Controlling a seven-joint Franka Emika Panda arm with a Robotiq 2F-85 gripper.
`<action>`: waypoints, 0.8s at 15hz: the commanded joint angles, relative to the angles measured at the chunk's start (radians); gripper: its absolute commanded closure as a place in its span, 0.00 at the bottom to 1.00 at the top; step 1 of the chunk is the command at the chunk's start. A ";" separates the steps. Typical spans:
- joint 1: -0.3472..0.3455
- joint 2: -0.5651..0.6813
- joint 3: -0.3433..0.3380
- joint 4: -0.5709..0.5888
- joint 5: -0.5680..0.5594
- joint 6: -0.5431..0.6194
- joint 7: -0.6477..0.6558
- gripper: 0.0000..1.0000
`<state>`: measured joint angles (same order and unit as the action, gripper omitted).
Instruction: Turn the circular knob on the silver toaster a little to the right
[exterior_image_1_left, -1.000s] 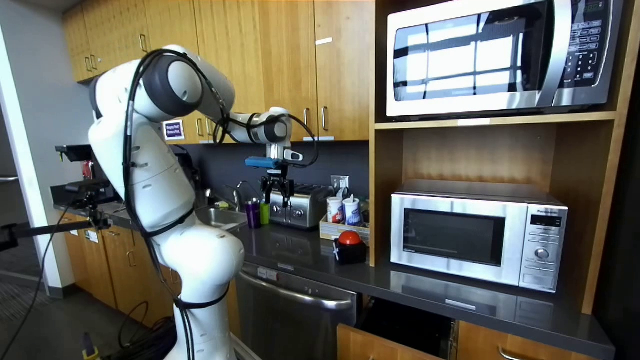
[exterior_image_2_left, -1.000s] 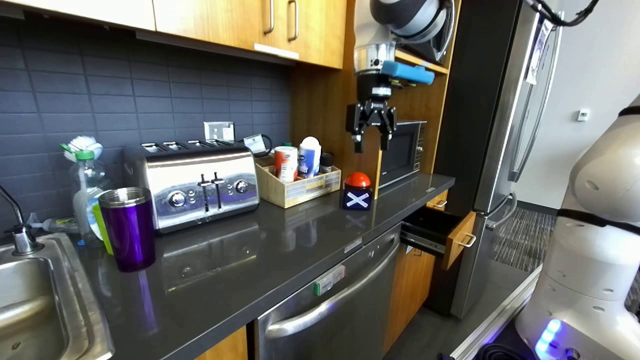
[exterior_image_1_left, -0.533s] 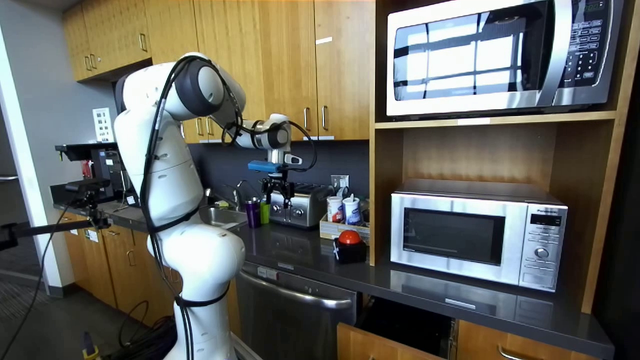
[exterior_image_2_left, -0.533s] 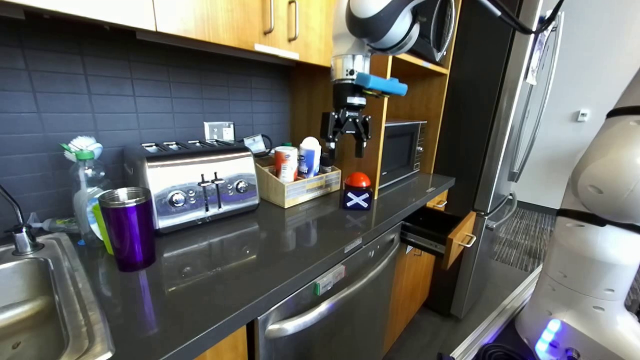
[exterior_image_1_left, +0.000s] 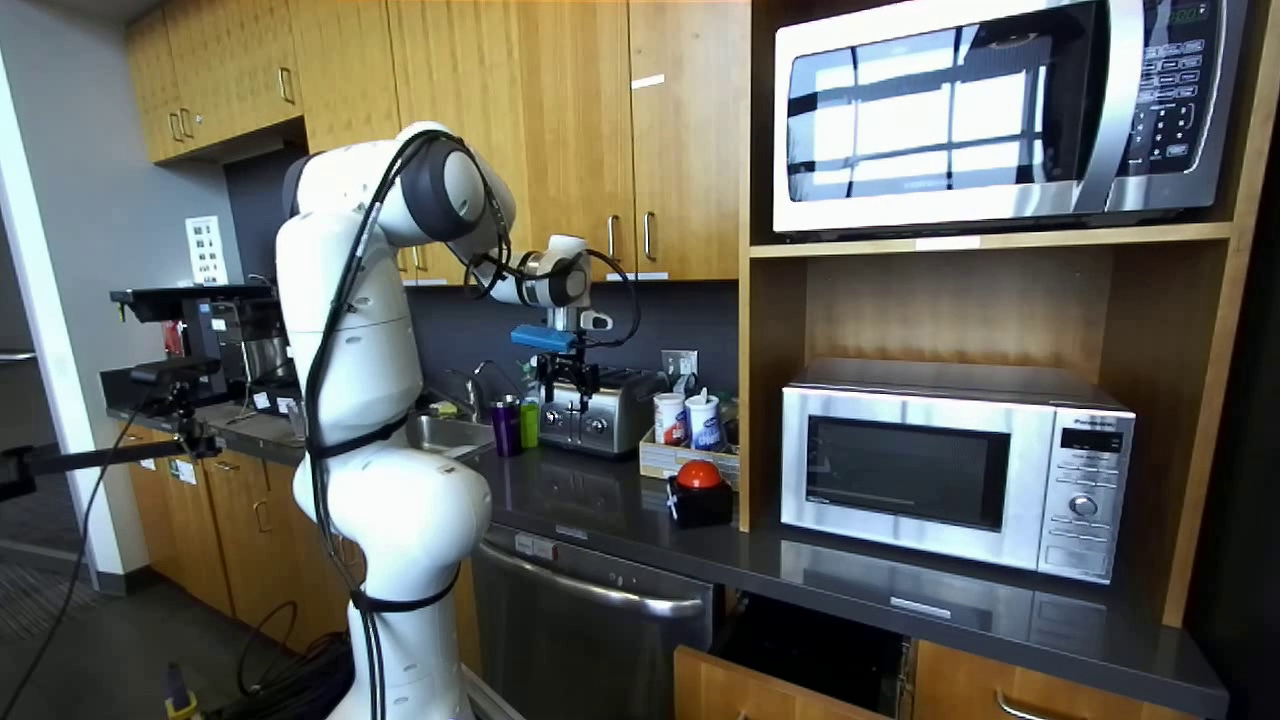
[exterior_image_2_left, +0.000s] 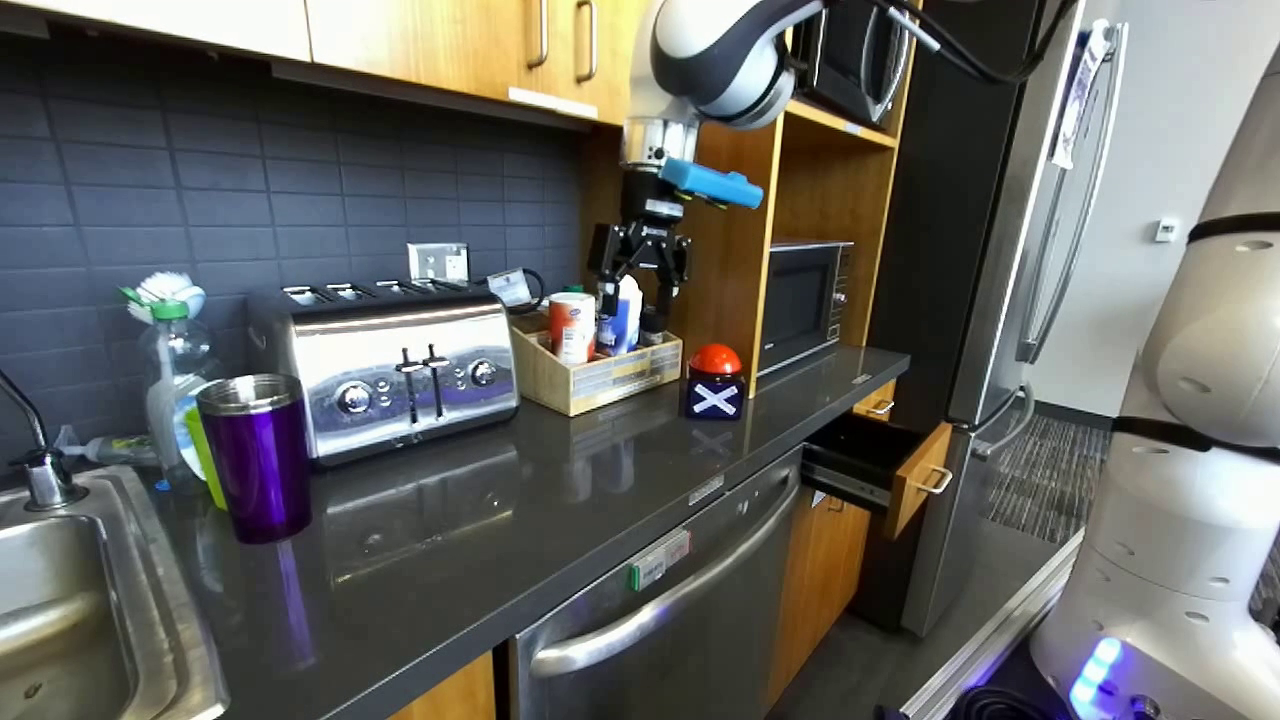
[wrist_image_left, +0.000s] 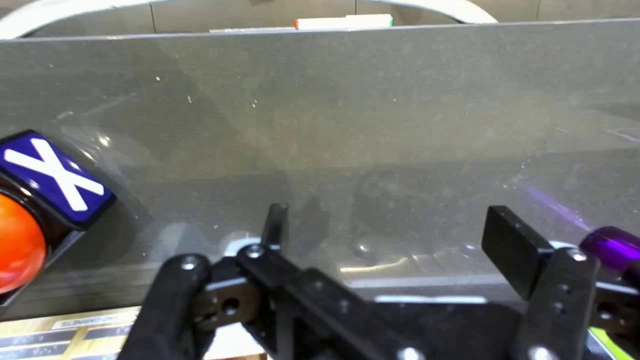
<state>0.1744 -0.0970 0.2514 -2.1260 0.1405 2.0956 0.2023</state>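
The silver toaster (exterior_image_2_left: 405, 345) stands on the dark counter against the tiled wall, with its knob side facing out. In an exterior view its front has a round knob at the left (exterior_image_2_left: 354, 398) and another at the right (exterior_image_2_left: 483, 373), with two black levers between. The toaster (exterior_image_1_left: 625, 425) is partly covered by my gripper in an exterior view (exterior_image_1_left: 565, 398). My gripper (exterior_image_2_left: 637, 292) is open and empty, pointing down above the counter, apart from the toaster. In the wrist view its fingers (wrist_image_left: 387, 225) are wide apart with counter between them; the toaster's front edge shows at the bottom.
A wooden box (exterior_image_2_left: 625, 378) with canisters stands beside the toaster. A red button on a black cube (exterior_image_2_left: 715, 385) stands nearer the microwave. A purple tumbler (exterior_image_2_left: 255, 460) stands by the sink (exterior_image_2_left: 165, 600). A drawer (exterior_image_2_left: 920, 475) hangs open below the counter.
My gripper has moved across the counter toward the toaster's side, past the red button to in front of the canister box. The arm has shifted with it. The gripper stays open.
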 joint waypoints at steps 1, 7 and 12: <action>0.028 0.076 0.002 0.062 0.016 0.094 0.023 0.00; 0.048 0.163 -0.005 0.058 0.097 0.313 0.118 0.00; 0.038 0.223 -0.019 0.047 0.251 0.449 0.212 0.00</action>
<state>0.2118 0.0964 0.2435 -2.0817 0.3110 2.4757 0.3655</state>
